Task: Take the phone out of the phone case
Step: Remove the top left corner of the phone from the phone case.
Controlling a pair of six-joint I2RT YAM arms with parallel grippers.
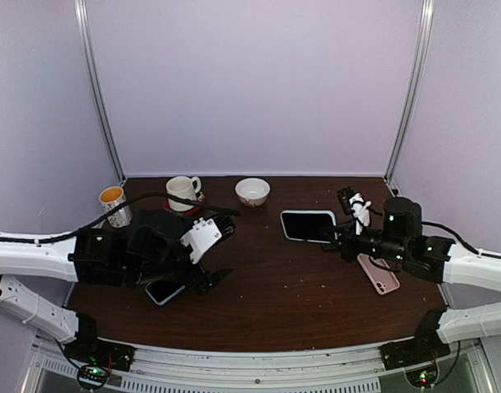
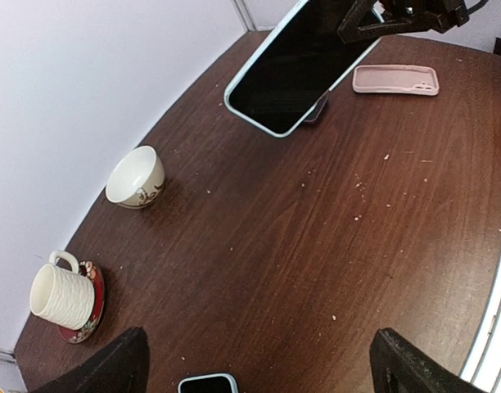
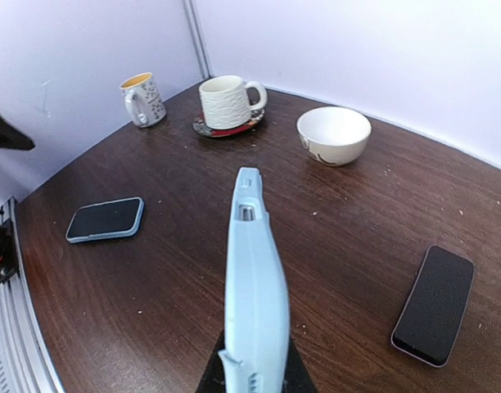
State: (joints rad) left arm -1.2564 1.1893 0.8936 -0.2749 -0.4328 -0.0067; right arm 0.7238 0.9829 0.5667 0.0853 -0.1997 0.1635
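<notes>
Closest to your right wrist camera is the light blue plastic phone case [image 3: 255,286], seen edge-on and running away from the lens. Your right gripper [image 1: 339,235] is clamped shut on its near end. That view gives you only the thin blue edge. The left wrist view shows the other side of the story: a black-screened phone [image 2: 304,61] framed by the blue rim, so the phone sits in its case, held above the dark brown wooden table [image 1: 300,303].

From above, you cannot see what lies under the held phone. The right wrist camera shows it: a flat dark phone with a lilac edge [image 3: 435,303], screen up on the table to the right of those jaws. A pale pink flat case [image 1: 380,274] lies just beside the right gripper. It shows from above and in the left wrist view, not in the right wrist one.

Your left gripper [image 1: 218,250] stands wide open and holds nothing, its black fingers [image 2: 111,368] at the bottom corners of its own view. A second blue-cased phone [image 2: 208,383] lies flat just beneath those jaws. Beyond them stand a white ribbed mug [image 2: 62,296] on a red coaster [image 2: 91,315] and a small white bowl [image 2: 136,176]. A patterned mug with a yellow inside [image 3: 142,98] appears only from above and in the right wrist view.
</notes>
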